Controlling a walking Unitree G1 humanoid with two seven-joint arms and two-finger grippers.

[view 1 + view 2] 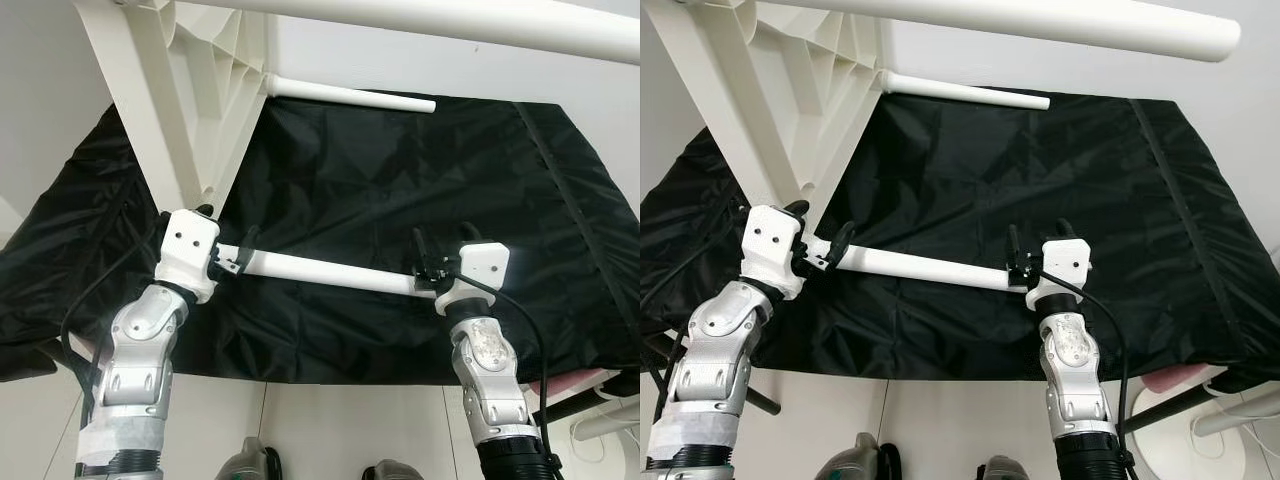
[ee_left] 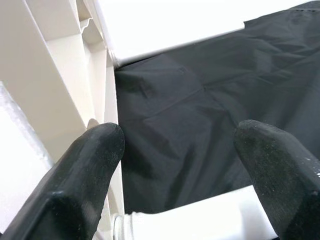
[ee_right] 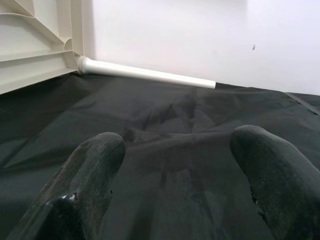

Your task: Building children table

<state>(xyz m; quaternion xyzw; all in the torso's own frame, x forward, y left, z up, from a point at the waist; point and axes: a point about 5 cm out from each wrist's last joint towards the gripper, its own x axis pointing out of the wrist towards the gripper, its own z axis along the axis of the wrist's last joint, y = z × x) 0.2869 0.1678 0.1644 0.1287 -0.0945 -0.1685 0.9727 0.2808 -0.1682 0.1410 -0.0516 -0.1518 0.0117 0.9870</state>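
A white plastic table top [image 1: 185, 90] stands tilted at the left, ribbed underside towards me. One white leg [image 1: 350, 95] sticks out of its far corner over the black cloth, and another leg [image 1: 450, 20] crosses the top of the view. A white leg tube [image 1: 320, 268] joined to the table top's near corner spans between my two grippers. My left gripper [image 1: 228, 222] is open beside the table top's near corner, with the tube's joined end [image 2: 190, 220] at the base of its fingers. At the tube's other end, my right gripper [image 1: 444, 232] is open with only cloth between its fingers [image 3: 90, 170].
A black cloth [image 1: 400, 170] covers the whole work surface, its front edge just past my forearms. A white wall rises behind. Pale floor tiles and my feet [image 1: 250, 462] lie below, and a white tube [image 1: 610, 420] sits low at the right.
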